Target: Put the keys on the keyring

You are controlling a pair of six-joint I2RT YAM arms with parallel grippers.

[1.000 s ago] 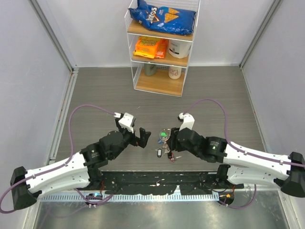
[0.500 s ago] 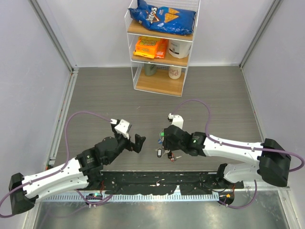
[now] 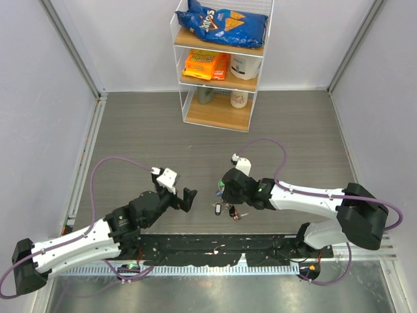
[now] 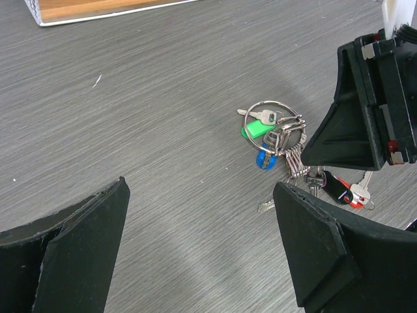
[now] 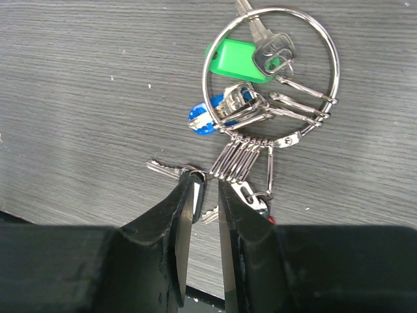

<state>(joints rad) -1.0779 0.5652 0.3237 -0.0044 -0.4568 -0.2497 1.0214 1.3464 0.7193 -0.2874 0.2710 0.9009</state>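
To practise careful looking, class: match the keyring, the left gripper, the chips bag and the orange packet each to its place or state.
1 keyring
2 left gripper
3 chips bag
4 orange packet

A wide open
B top shelf
C on the table
D middle shelf

Pairs: 1-C, 2-A, 3-B, 4-D

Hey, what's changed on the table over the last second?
The right claw swung left over the keys and narrowed around a loose key; grip unclear. The left claw, wide open, drew back toward its base. The keyring and keys have not moved.
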